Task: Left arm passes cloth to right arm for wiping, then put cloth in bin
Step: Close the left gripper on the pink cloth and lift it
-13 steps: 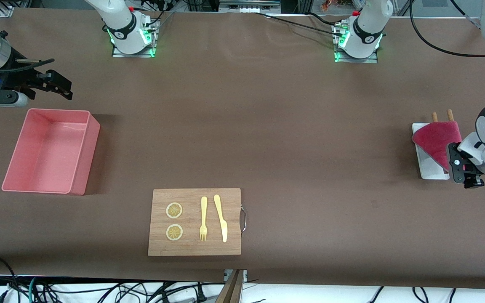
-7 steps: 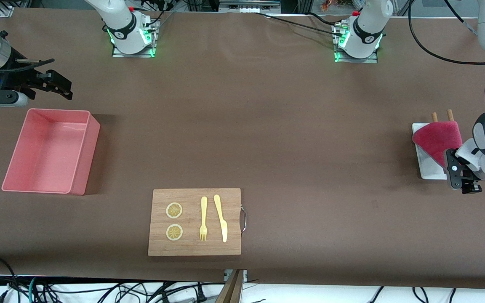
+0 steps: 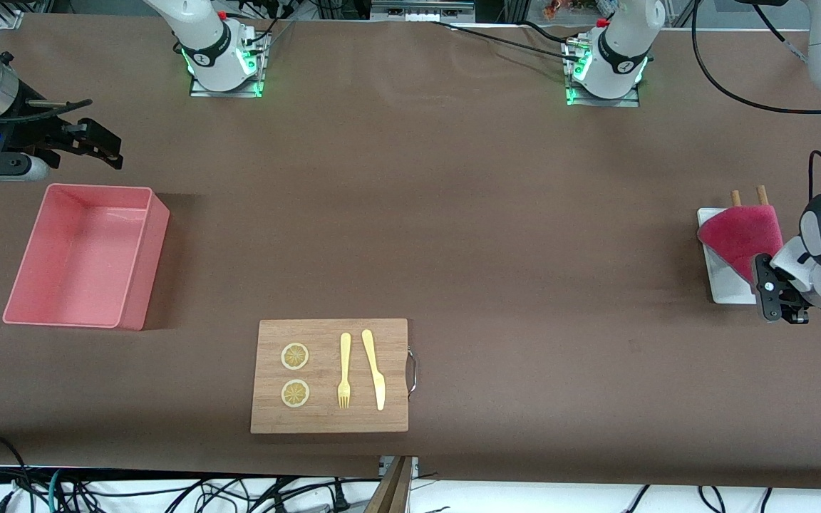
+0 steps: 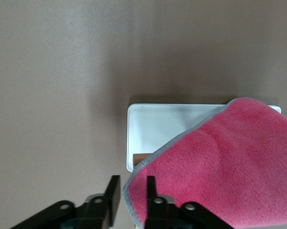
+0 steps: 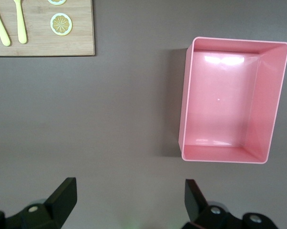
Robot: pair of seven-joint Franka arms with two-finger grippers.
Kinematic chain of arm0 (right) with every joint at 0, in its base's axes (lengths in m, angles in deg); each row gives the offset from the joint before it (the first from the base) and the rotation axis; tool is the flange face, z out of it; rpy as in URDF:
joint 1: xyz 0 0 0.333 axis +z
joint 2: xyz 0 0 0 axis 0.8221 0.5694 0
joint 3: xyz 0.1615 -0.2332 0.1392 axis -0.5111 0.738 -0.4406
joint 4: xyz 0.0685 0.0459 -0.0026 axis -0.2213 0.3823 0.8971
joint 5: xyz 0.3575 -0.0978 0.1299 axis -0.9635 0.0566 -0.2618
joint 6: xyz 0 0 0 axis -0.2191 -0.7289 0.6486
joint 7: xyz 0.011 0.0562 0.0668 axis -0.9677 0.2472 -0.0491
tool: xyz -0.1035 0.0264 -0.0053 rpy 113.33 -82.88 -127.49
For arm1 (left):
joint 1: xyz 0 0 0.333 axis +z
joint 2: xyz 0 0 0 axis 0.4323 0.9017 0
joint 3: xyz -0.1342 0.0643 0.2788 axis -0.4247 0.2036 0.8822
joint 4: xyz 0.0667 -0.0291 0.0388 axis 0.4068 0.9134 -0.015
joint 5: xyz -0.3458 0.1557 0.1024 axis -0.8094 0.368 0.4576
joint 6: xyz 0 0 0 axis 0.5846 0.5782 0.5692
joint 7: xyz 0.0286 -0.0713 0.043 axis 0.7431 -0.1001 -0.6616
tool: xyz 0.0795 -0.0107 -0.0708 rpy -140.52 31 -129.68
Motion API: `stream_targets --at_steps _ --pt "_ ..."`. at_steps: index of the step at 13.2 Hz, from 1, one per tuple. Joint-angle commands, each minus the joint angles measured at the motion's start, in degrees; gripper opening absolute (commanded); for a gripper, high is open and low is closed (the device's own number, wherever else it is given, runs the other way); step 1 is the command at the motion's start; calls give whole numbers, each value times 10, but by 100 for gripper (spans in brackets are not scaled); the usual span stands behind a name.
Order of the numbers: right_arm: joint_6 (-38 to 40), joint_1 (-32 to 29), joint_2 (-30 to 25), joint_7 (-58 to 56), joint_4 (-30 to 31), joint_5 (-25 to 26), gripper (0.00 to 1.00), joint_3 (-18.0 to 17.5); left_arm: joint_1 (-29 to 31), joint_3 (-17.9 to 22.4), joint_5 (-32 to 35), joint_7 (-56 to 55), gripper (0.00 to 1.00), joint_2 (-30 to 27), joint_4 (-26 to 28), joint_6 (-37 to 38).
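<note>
One cutting board (image 3: 329,375): two lemon slices (image 3: 295,355), one fork (image 3: 344,370), one knife (image 3: 373,369). One left hand (image 3: 780,313), fingers narrow, over white tray (image 3: 723,281) at cloth's (image 3: 740,234) 5 o'clock corner. One bin (image 3: 138,281). One right hand (image 3: 100,148), wide, waiting.

A brown table (image 3: 453,214) is seen carrying the bin (image 3: 22,285) toward the right arm's end, a wooden cutting board (image 3: 325,420) nearer the front camera, and a white tray (image 3: 720,281) toward the left arm's end.

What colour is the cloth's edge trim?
Grey, a thin border on the magenta-red cloth; clearest in the left wrist view.
</note>
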Motion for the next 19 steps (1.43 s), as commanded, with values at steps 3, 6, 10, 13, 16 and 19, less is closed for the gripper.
stream_targets --at_steps 3,6,10,13,16,19 --pt "8 1 4 -1 -13 3 100 -1 -3 -1 -3 17 0 1 -18 9" --pt "9 1 4 0 -13 3 100 -1 -4 -2 -4 13 0 -8 -18 14" --pt "8 1 4 0 -13 3 100 -1 -26 -8 -5 10 0 -40 -44 113" --pt "8 2 4 -4 -13 4 100 -2 -30 -30 -53 -26 0 -43 -89 214" --pt "3 1 4 3 -13 0 100 -1 -31 -74 -77 -172 0 -55 -109 288" --pt "-8 2 17 -7 -22 -26 100 -2 -31 -132 -110 -353 0 -60 -112 337"
